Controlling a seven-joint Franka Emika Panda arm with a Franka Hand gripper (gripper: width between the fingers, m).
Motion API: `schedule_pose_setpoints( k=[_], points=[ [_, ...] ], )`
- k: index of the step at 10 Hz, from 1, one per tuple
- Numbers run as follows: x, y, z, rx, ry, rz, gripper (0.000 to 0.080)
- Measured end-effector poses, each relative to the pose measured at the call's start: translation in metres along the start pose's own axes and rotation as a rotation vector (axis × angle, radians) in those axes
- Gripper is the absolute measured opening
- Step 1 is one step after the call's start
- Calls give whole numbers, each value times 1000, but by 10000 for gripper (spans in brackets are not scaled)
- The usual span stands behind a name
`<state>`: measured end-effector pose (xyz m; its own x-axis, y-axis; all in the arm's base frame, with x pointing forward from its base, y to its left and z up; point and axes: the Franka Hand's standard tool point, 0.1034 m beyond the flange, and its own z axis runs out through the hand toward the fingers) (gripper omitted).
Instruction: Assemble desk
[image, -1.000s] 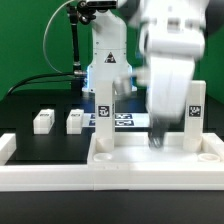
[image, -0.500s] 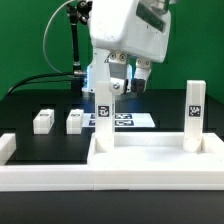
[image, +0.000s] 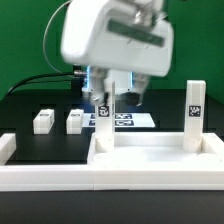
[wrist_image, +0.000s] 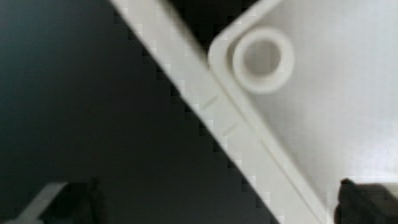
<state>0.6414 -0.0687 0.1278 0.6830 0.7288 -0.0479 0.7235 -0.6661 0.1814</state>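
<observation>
- The tabletop (image: 150, 166), smooth white plastic with a raised rim, is seen on the black table (image: 20, 105).
- Two square tagged legs are stood upright in it: the left leg (image: 104, 125) and the right leg (image: 194, 112).
- The gripper (image: 116, 92) is blurred, its jaws spread and empty.
- Its fingertips (wrist_image: 68, 200) are in view.
- A round socket (wrist_image: 263, 57) is shown beside the rim.

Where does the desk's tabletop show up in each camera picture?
Exterior view: tabletop spans the lower foreground, two legs standing on it.
Wrist view: one rounded corner of the tabletop, with a round hole.
Shared landmark: the dark table beside it.
</observation>
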Motion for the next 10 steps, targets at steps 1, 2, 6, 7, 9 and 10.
schedule_pose_setpoints(
  k=[1, 2, 6, 7, 9, 10],
  points=[
    [-25, 5, -2, 18, -1, 64, 649],
    [-52, 12, -4, 41, -15, 126, 649],
    [-72, 24, -8, 52, -32, 375, 649],
    [-72, 23, -8, 53, -33, 451, 649],
    [-74, 23, -7, 63, -29, 592, 649],
    [-97, 24, -4, 105, -14, 706, 649]
  ],
)
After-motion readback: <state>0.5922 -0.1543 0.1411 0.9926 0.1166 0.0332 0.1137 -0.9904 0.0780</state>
